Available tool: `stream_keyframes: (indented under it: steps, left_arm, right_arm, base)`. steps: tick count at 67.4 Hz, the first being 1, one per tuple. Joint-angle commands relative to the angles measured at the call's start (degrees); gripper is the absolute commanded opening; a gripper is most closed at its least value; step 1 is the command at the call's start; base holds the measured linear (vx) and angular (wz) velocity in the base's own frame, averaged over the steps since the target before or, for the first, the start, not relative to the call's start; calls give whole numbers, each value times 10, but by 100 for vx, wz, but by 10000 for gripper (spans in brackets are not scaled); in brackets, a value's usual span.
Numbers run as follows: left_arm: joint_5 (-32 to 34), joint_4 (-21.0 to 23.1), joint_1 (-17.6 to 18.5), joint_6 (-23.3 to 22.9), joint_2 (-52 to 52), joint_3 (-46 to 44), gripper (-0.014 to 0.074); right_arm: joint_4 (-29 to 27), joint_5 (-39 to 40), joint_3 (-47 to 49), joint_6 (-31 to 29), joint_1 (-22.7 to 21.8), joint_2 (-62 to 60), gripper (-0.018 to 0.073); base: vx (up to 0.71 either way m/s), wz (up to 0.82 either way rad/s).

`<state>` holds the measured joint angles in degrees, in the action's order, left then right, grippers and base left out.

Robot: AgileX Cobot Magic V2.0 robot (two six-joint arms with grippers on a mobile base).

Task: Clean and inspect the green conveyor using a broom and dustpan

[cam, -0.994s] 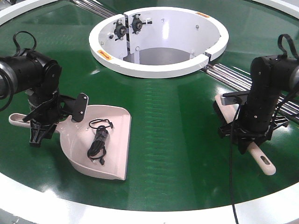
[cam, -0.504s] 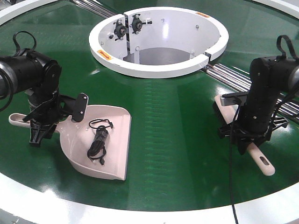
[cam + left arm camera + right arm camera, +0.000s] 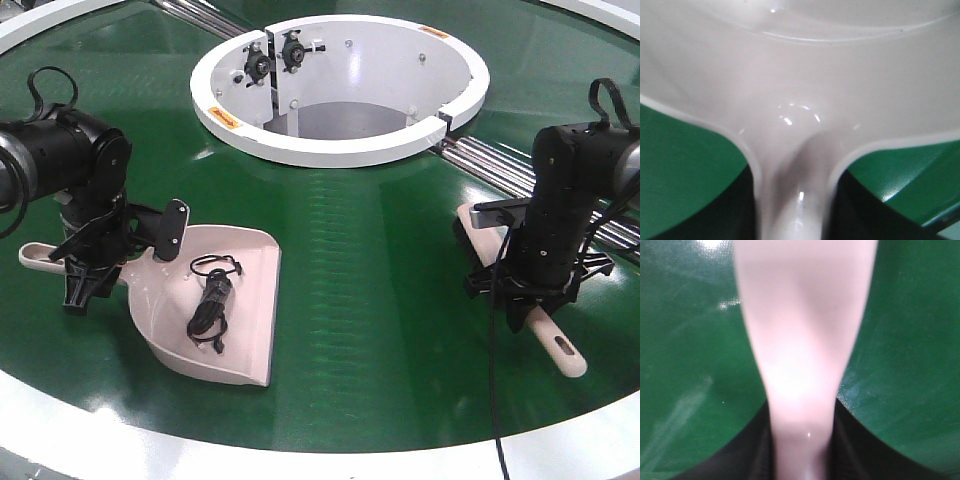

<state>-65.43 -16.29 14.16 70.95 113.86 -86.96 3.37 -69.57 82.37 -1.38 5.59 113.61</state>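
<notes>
Two tools are in your grip, one per arm, and both rest on the green conveyor point(image 3: 370, 290). Your left gripper point(image 3: 85, 282) is closed on the dustpan point(image 3: 245, 320) at the neck, where the handle meets the scoop. In the left wrist view the pale dustpan point(image 3: 800, 75) narrows into its handle between the two dark fingers point(image 3: 742, 212), which press against it on either side. The scoop lies flat on the belt with its open edge turned toward the middle of the table, and the end of the handle pokes out past the arm on your left. A tangled black cord point(image 3: 212, 300) lies inside the scoop, near its middle.

Your right gripper point(image 3: 530, 303) is closed around the handle of the broom point(image 3: 562, 347). The right wrist view shows the pink-beige broom point(image 3: 800, 365) running straight down between the dark fingers point(image 3: 756, 455), which hug it on both sides. The slotted end of the handle sticks out below the gripper toward the white outer rim point(image 3: 300, 450). The brush head sits on the belt above the gripper, just beside the metal rails point(image 3: 495, 158). You cannot see the bristles clearly behind the arm.

The two tools lie well apart, with bare green belt between them. The white hub point(image 3: 340, 150) stands beyond them both.
</notes>
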Motion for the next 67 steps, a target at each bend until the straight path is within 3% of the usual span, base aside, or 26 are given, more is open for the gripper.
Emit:
stream_keyframes:
  steps: [1, 20, 38, 51, 67]
  left_arm:
    - [2, 20, 4, -3, -29, -16, -6]
    - [6, 58, 4, -3, -29, -16, -2]
    - [-7, 100, 3, -8, -29, -16, 48]
    - [-9, 102, 3, -9, -29, -16, 141]
    - [4, 101, 3, -32, -29, -16, 333]
  right_arm:
    - [5, -41, 13, -2, -2, -25, 279]
    - [5, -44, 13, -3, -2, -25, 370]
    - [6, -40, 13, -3, -2, -25, 377]
    - [6, -40, 13, -3, -2, -25, 377]
    - [6, -38, 13, -3, -2, -25, 377]
  base:
    - [0, 0]
    - [0, 0]
    - [0, 0]
    - [0, 0]
    - [0, 0]
